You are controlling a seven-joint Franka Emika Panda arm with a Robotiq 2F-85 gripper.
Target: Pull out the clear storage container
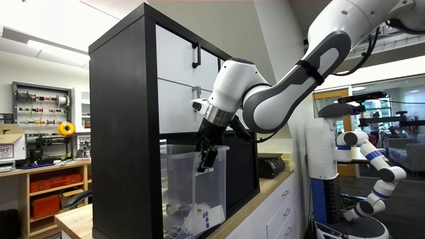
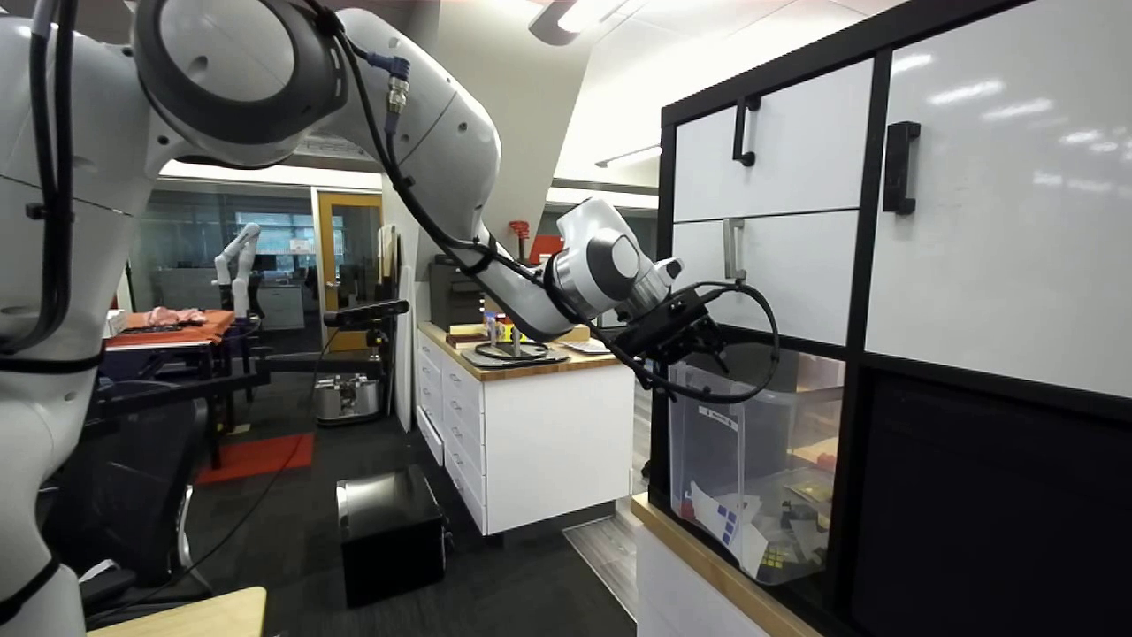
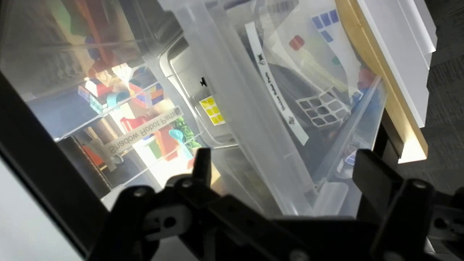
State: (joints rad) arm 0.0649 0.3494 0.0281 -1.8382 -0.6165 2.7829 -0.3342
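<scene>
The clear storage container (image 1: 211, 184) sits in a lower cube of a black shelf and also shows in an exterior view (image 2: 707, 456). It is frosted, with loose white and coloured items inside. My gripper (image 1: 206, 157) is at the upper front of the container, pointing down; it also shows in an exterior view (image 2: 694, 341). In the wrist view the gripper (image 3: 284, 161) is open, one finger over the opening and the other outside the front wall. The thick container rim (image 3: 250, 119) runs between the fingers. I cannot tell whether either finger touches it.
The black shelf frame (image 1: 151, 132) stands beside and above the container. White drawer fronts (image 2: 769, 159) with handles sit right above it. A dark panel (image 1: 240, 169) closes the neighbouring cube. A wooden counter edge (image 2: 716, 566) runs below the container's front.
</scene>
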